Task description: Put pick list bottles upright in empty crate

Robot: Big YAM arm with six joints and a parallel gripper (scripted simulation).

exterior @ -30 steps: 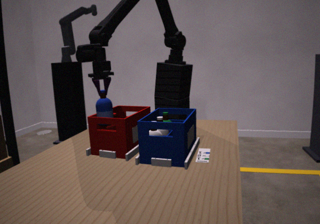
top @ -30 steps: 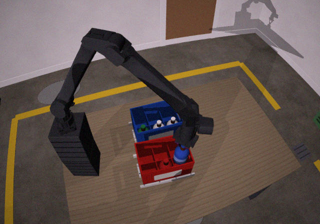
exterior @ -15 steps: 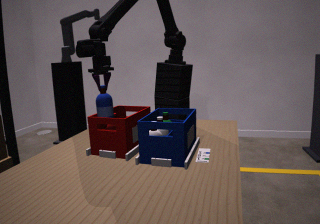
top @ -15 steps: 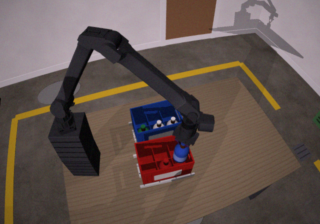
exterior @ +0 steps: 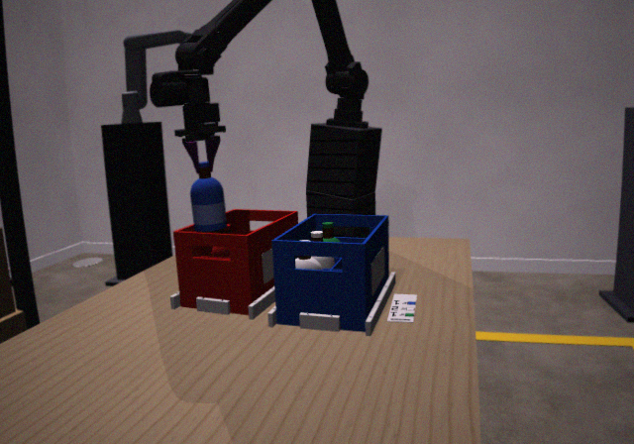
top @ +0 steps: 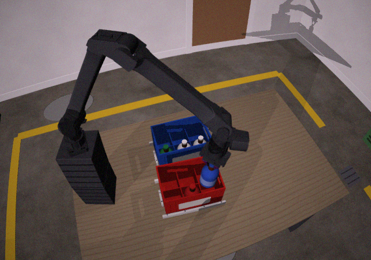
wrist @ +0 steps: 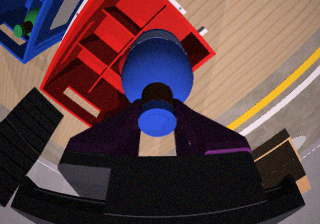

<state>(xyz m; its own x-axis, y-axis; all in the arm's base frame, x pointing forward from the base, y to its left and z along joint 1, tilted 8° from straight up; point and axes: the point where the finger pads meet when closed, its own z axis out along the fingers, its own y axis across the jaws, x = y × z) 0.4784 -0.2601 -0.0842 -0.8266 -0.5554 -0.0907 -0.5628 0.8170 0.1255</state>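
While its neck is pinched between the dark purple tapered gripper fingers, the round-shouldered blue bottle hangs upright below them, over the red rectangular crate.

Crate walls screen the lower bodies of a green-capped bottle and two white-capped bottles in the blue crate, itself cropped in the wrist view. The blue bottle masks a red bottle from the wrist camera. Near the table's right edge in the exterior view, the pick list's pale middle label is too faint to identify; that frame crops the arm's elbow and the table's near corners
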